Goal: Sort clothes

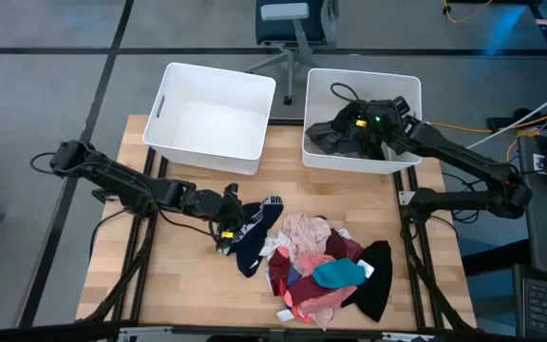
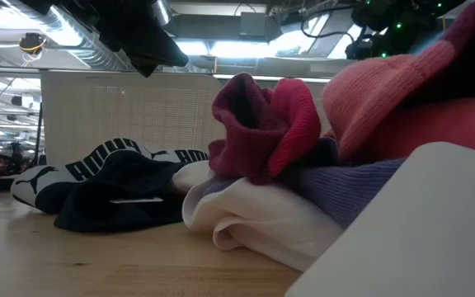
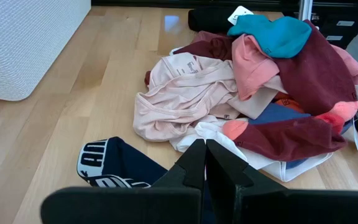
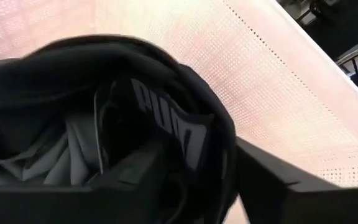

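Note:
The clothes lie in a mixed pile [image 1: 326, 266] of pink, maroon, teal, white and black at the table's near middle, seen close in the low view [image 2: 303, 140]. A navy garment with a white lettered band [image 3: 107, 165] lies flat on the table at the pile's left. My left gripper [image 3: 204, 149] is shut well above it. My right gripper [image 1: 347, 128] reaches into the right white bin [image 1: 408, 87], its fingers open [image 4: 197, 180] around a black garment with a white lettered band [image 4: 166, 106]. My left gripper's shut fingertips stand over the navy garment's end; they do not touch it. My right gripper has the black garment's banded edge [image 4: 188, 134] lying between its parted fingers and against one finger [image 4: 135, 177], not pinched. The fingers slant down into the bin, where the garment's bulk rests.
A second white bin [image 1: 212, 114] stands at the far left of the table, its perforated wall behind the garments in the low view [image 2: 122, 107]. Bare wood lies at the near left [image 1: 160, 275]. An office chair [image 1: 292, 24] stands beyond the table.

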`<state>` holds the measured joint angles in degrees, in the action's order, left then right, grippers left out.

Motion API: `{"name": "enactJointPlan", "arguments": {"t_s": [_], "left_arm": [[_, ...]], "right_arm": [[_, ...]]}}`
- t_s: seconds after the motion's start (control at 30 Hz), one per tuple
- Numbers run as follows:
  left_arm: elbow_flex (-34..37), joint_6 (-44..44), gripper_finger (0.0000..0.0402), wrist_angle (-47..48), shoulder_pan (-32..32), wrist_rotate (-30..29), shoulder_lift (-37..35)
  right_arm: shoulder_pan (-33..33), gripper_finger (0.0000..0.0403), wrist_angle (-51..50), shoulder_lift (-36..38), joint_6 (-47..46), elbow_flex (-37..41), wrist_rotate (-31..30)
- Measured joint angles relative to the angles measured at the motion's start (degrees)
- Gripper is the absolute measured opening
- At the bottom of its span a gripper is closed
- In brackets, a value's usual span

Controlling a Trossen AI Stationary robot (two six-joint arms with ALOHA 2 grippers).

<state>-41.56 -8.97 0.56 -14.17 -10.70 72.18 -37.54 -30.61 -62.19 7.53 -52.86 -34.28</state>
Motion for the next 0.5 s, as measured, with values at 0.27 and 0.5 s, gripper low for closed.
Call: {"name": "enactJointPlan", "arguments": {"t_s": [0.27,0.5], "left_arm": [[0.0,0.0,0.0004,0.0,0.0,0.0,0.0],[0.0,0.0,0.0004,0.0,0.0,0.0,0.0]], "right_arm": [[2.8,0.0299,-17.7,0.3,-4.8,-9.9,1.4],[11.7,0.0321,-34.1,0.4,-16.4,-18.9,13.1]]}}
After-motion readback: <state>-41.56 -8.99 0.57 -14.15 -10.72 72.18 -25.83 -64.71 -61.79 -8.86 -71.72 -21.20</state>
